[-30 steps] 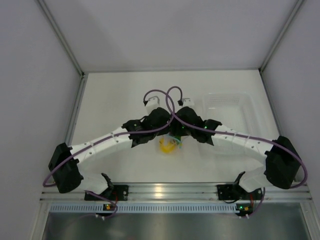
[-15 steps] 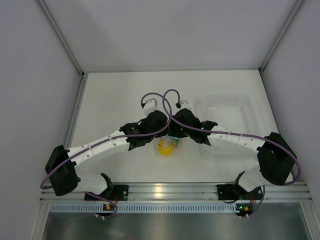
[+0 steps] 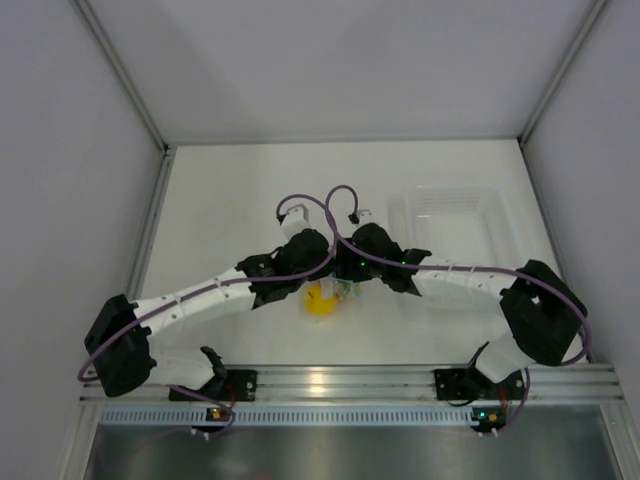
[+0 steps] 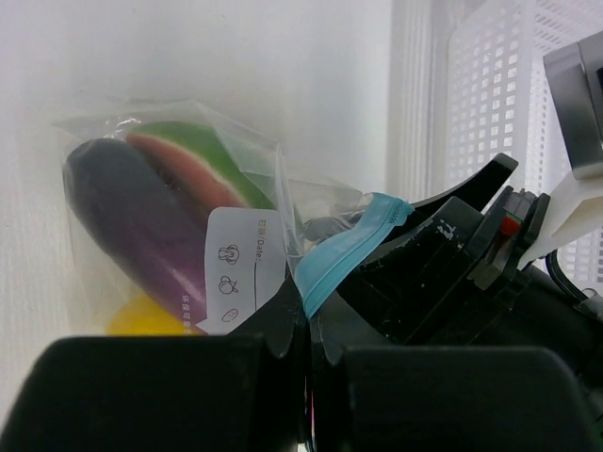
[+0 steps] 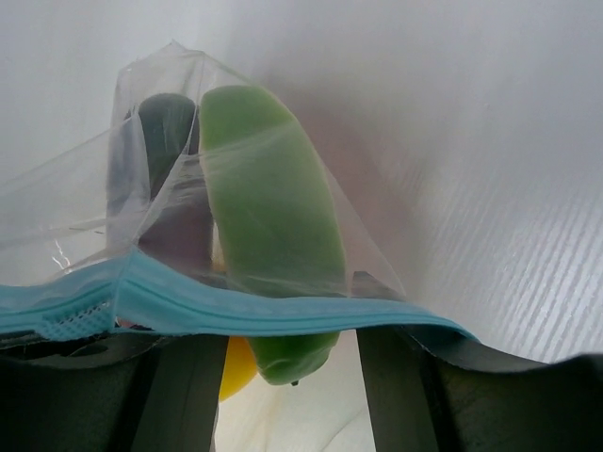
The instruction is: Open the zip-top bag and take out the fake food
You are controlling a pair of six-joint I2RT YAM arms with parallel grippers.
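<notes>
- The left gripper [image 3: 312,272] and right gripper [image 3: 348,270] meet above the table's [image 3: 220,200] near middle, just beside each other, with no passable gap between them.
- The zip-top bag [image 3: 322,300] sits directly on their near side.
- The left forearm [image 3: 200,295] and right forearm [image 3: 470,280] slant across the near strip, closing it from both sides.
- The clear tub [image 3: 405,215] occupies the far right, close to the right forearm.
- Bare tabletop lies open at the far middle and far left.
- The walls [image 3: 60,200] bound the table left, right and far.
- In the right wrist view, the teal zip strip [image 5: 236,311] stretches across the spread fingers, and the green wedge [image 5: 268,226] crowds the bag behind it.
</notes>
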